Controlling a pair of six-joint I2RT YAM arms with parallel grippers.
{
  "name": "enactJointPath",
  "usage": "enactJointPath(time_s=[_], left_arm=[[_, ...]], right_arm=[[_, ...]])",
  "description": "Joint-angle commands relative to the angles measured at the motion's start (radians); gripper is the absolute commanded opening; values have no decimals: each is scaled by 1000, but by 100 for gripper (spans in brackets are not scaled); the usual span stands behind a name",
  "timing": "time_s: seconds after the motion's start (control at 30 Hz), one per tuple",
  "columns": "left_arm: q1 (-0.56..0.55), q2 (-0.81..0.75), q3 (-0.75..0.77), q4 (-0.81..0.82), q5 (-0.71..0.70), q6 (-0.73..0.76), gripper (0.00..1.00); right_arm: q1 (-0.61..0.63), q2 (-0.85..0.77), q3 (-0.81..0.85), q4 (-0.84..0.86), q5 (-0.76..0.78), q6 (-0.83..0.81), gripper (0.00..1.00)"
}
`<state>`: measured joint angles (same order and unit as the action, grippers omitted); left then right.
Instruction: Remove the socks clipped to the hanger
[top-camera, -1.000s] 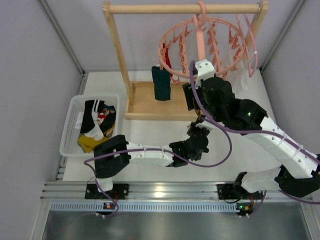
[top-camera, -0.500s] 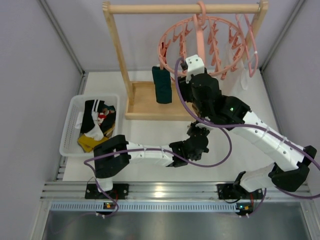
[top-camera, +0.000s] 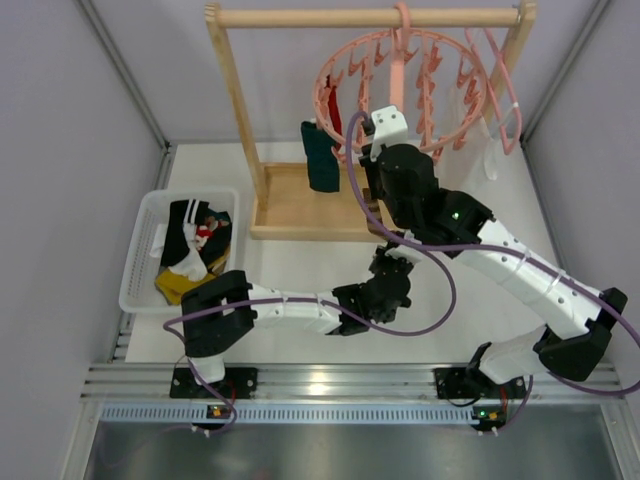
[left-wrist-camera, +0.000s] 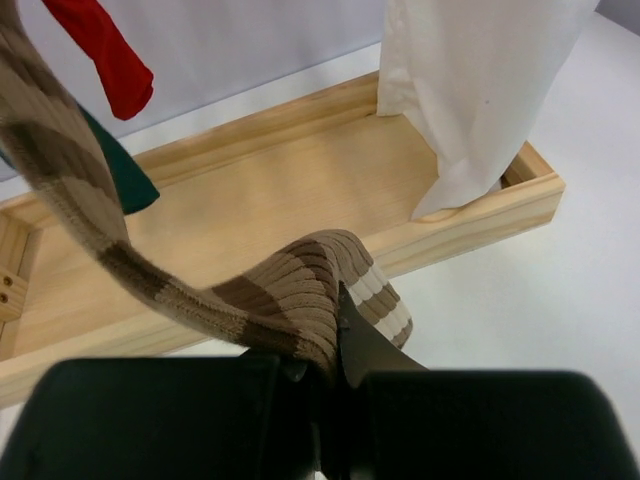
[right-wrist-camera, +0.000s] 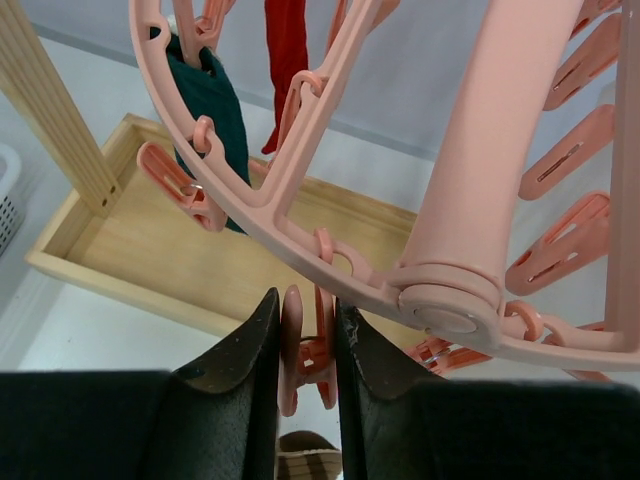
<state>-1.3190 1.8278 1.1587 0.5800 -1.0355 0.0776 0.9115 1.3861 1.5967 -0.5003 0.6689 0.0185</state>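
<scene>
A wooden rack (top-camera: 236, 105) with a shallow tray base stands at the far edge of the white table (top-camera: 300, 255). The round pink plastic ring hanger (top-camera: 398, 80), fringed with small dangling clips, hangs by its hook from the rack's top rod. On the ring's left side, a dark teal sock (top-camera: 321, 160) and a red sock (top-camera: 333, 112) hang clipped over the tray.

The right gripper (right-wrist-camera: 305, 305) is raised to the near side of the ring. Its two black fingers are pressed together on a small pink clip (right-wrist-camera: 293, 345) that hangs from the rim. A scrap of brown-striped fabric shows just below that clip.

The left arm lies low across the table in front of the tray. The left gripper (left-wrist-camera: 335, 350) is closed tight on a ribbed tan-and-brown striped sock (left-wrist-camera: 270, 295), pinching it near the striped cuff. From the jaws the sock curves up and away, leaving the left wrist view at its top left corner. Whether its upper end sits in the clip the right gripper squeezes cannot be told.

A white garment (left-wrist-camera: 480, 90) hangs into the right end of the tray. At the table's left edge a white plastic basket (top-camera: 196, 192) holds a heap of loose socks: black with white stripes, white and yellow.
</scene>
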Motion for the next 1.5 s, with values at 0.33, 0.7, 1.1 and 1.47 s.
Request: enactJointPath(time_s=[0.33,0.7,1.1,1.47], left_arm=[[70,-418,-333,-50,-78,-199,0],[392,-886,-298,-728,-9,-490,0],[1068,-745,54,-1029,432,-549,0],[1343,-639,55,-1095,537,-642,24]], right_arm=[[-25,-27,12,46,-95,44,44],[-26,-215,-113,19,-304,113,100],[-26,-466,-245,-38,-503,141,99],[-26,-578,-322,-52,-425,127,99]])
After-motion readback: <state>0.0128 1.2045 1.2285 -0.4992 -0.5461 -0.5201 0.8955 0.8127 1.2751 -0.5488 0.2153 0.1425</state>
